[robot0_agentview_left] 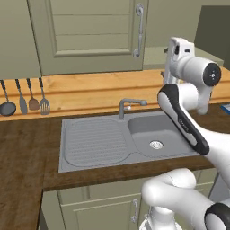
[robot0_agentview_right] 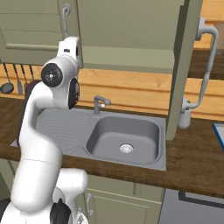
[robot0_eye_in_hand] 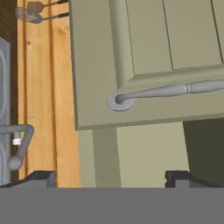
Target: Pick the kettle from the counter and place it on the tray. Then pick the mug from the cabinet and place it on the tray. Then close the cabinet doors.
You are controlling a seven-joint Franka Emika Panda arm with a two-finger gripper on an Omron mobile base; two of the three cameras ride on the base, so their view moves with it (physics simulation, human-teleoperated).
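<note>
The gripper (robot0_eye_in_hand: pixel 111 177) is wide open and holds nothing; its two dark tips stand far apart. It is up high, close to a cabinet door (robot0_eye_in_hand: pixel 144 57), looking at the end of that door's long grey bar handle (robot0_eye_in_hand: pixel 170 91).

From the base views, this left cabinet door (robot0_agentview_left: pixel 90 33) looks shut. The other cabinet door (robot0_agentview_right: pixel 181 65) on the right stands open, edge on, with its curved handle (robot0_agentview_right: pixel 205 65) sticking out.

Below is the dark brown counter (robot0_agentview_left: pixel 27 148) with a grey sink (robot0_agentview_right: pixel 124 140) set in it. The sink bowl has just a round drain (robot0_agentview_right: pixel 126 148) at its bottom. A grey tap (robot0_agentview_left: pixel 128 105) stands behind it.

A blue corner of the tray (robot0_agentview_right: pixel 219 133) peeks in at the far right. Cooking tools (robot0_agentview_left: pixel 27 96) hang on the far wall at the left. No writing can be read anywhere.
</note>
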